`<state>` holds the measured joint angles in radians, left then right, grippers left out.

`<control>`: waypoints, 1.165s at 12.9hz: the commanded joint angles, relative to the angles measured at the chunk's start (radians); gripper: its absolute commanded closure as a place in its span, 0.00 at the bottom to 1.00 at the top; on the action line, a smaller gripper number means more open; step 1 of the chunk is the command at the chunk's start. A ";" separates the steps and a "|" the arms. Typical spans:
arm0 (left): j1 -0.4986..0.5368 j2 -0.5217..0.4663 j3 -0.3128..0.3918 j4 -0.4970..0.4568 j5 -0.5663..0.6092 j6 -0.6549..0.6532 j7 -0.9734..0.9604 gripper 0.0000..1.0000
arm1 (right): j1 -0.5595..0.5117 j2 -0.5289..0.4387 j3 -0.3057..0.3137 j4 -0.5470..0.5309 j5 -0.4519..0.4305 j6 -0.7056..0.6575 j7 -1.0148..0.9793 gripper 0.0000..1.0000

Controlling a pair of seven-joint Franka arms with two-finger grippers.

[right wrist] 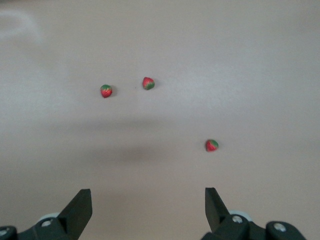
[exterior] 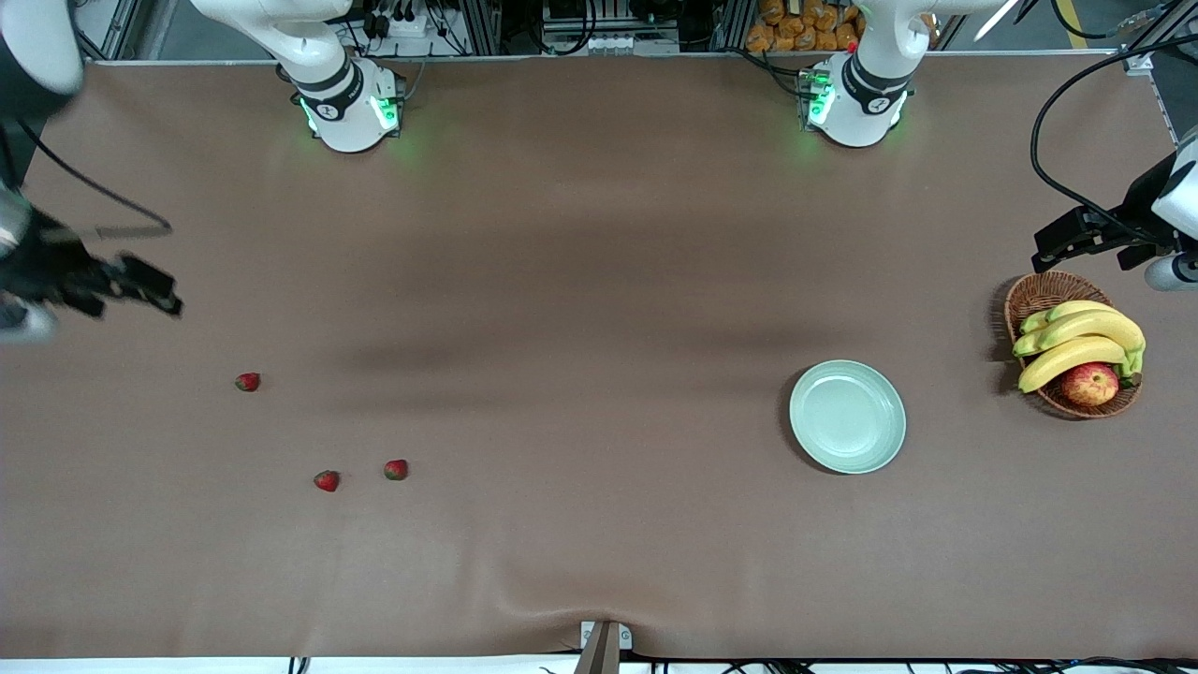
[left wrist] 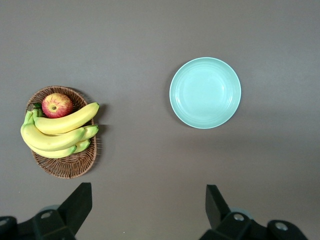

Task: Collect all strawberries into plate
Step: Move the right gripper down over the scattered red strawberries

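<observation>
Three small red strawberries lie on the brown table toward the right arm's end: one (exterior: 247,381) (right wrist: 211,145) alone, and two (exterior: 327,480) (exterior: 396,469) close together nearer the front camera, which the right wrist view shows too (right wrist: 106,90) (right wrist: 148,83). The pale mint plate (exterior: 847,417) (left wrist: 205,92) sits empty toward the left arm's end. My right gripper (exterior: 154,285) (right wrist: 148,207) hangs open over bare table at its end, apart from the berries. My left gripper (exterior: 1053,245) (left wrist: 148,205) hangs open over bare table beside the basket, holding nothing.
A brown wicker basket (exterior: 1039,295) (left wrist: 65,167) with bananas (exterior: 1076,342) and a red-yellow apple (exterior: 1090,384) stands beside the plate, at the left arm's end. A black cable (exterior: 1039,140) loops above the table near it.
</observation>
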<state>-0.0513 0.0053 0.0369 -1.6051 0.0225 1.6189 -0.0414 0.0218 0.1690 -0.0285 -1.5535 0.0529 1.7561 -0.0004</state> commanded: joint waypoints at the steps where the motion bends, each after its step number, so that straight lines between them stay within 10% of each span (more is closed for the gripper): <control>1: 0.005 0.009 0.000 0.019 -0.019 -0.014 0.020 0.00 | 0.010 0.128 0.007 0.036 0.010 0.090 -0.013 0.00; 15: 0.007 0.036 0.000 0.019 -0.047 -0.013 0.021 0.00 | 0.194 0.507 0.005 0.033 -0.004 0.637 0.131 0.00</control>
<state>-0.0510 0.0311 0.0369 -1.6042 -0.0052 1.6179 -0.0413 0.1780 0.6545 -0.0158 -1.5477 0.0556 2.3759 0.0251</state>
